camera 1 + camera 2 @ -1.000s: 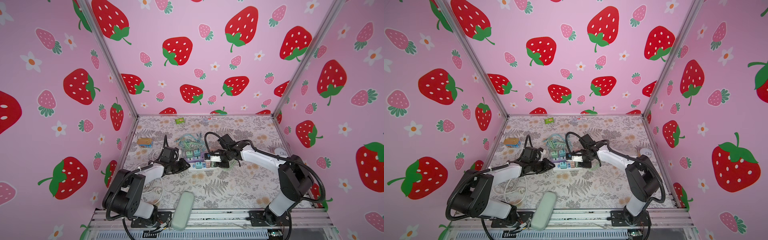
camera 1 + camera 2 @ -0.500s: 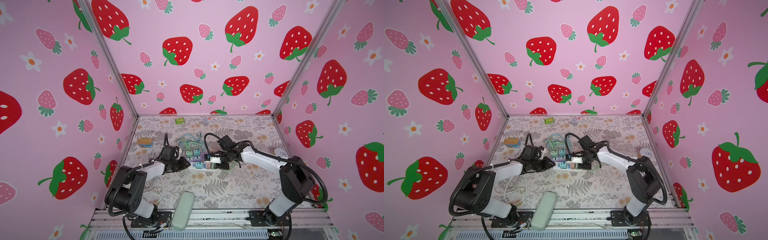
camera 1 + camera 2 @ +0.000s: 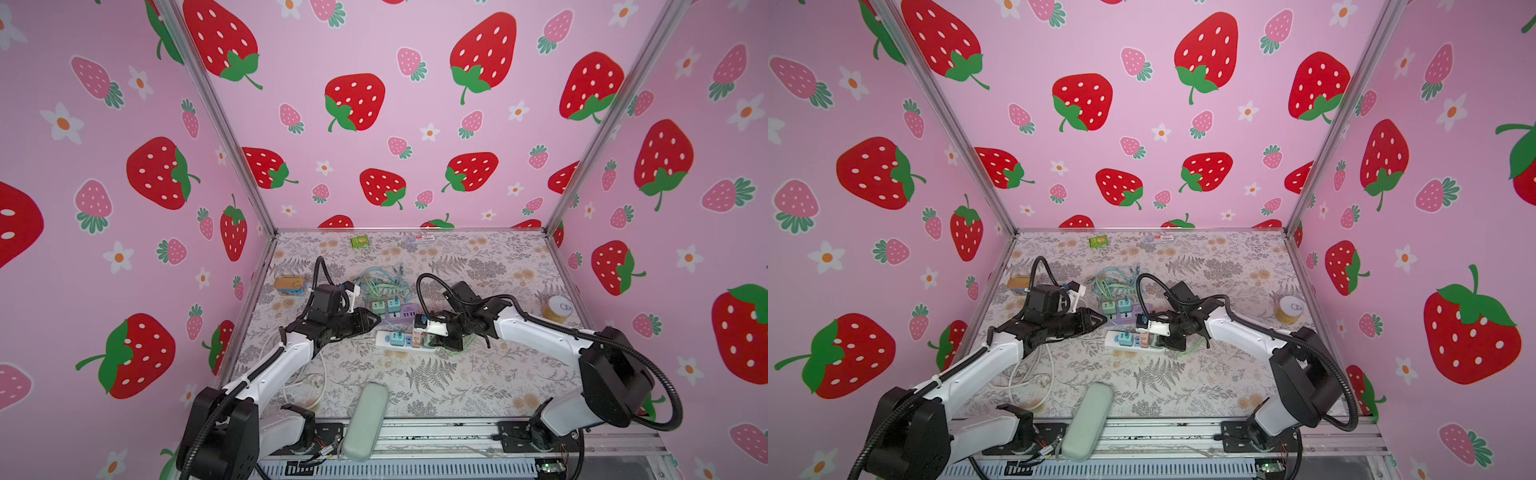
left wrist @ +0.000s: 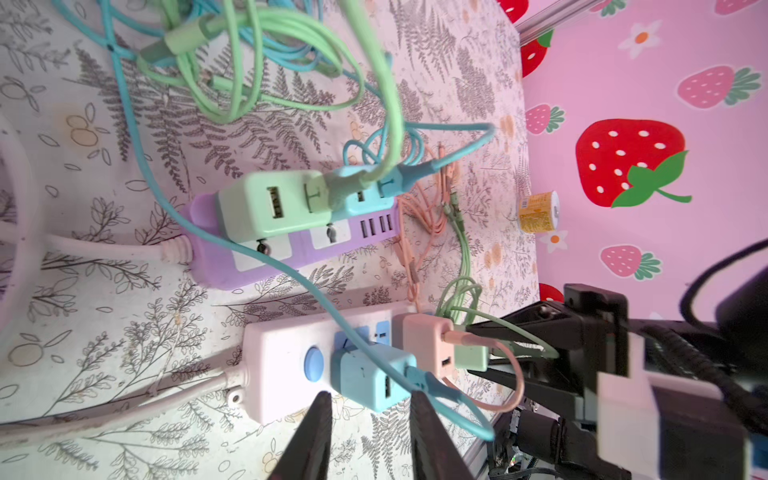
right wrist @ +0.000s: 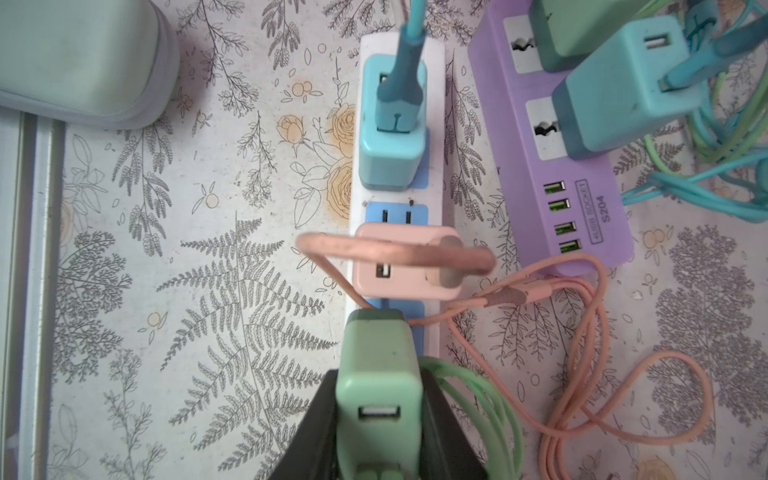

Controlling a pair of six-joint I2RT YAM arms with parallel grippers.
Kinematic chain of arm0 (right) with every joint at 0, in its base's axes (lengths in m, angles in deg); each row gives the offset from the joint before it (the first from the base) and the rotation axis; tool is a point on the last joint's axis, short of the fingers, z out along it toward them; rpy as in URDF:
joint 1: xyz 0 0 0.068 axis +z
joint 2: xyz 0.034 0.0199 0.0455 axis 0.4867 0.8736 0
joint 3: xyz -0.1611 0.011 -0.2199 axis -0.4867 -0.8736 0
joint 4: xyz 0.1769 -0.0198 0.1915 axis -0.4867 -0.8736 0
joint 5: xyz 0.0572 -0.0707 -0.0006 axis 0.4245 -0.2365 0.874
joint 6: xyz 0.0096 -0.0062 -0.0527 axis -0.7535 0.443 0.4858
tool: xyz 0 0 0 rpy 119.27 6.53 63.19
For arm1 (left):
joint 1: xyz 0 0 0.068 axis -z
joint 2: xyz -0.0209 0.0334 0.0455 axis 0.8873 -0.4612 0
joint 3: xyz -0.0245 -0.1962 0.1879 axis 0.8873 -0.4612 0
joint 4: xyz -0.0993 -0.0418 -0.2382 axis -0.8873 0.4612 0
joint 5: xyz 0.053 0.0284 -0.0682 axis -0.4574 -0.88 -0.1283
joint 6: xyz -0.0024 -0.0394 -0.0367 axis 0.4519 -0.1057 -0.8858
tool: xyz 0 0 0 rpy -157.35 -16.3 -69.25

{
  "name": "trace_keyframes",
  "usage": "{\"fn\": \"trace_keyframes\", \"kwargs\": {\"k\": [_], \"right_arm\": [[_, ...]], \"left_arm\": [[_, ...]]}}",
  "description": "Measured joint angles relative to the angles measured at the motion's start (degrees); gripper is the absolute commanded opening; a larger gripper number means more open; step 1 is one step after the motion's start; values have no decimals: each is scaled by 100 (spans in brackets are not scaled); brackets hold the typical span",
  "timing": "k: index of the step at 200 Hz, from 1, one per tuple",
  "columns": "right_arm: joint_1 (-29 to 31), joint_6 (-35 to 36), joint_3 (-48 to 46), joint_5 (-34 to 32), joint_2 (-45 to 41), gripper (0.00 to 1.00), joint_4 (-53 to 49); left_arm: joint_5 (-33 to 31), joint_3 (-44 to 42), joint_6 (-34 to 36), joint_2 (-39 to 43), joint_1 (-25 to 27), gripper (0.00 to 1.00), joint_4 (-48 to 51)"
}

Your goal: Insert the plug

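While your right gripper (image 5: 378, 401) is closed on the green plug (image 5: 376, 374), this plug stands over the face of the white power strip (image 5: 436, 124), just beside the pink charger (image 5: 403, 270), at the strip's end nearer to the right arm. The strip's long axis runs from the left gripper (image 4: 370, 415) toward the right one, so the coming move, as I judge it, is a push down along the plug's own length into the strip's face, not along the strip. Whether the prongs already sit in the slots I cannot tell; the plug's body hides them. Your left gripper holds nothing, its jaws partly apart, near the blue charger (image 4: 370, 374) at the opposite end.
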Motion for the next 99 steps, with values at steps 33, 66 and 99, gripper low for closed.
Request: {"fn": "trace_keyframes", "kwargs": {"k": [33,66,99], "right_arm": [[4,-197,-22,-125,-280,15,107],[4,-328,-22,-372,-632,16,186],[2,-511,-103,-848,-957,16,391]], "left_arm": [[151,20,107,271,258,39,223],[299,162,260,223,752,41,356],[323,382,297,157,1099,42,376]]}}
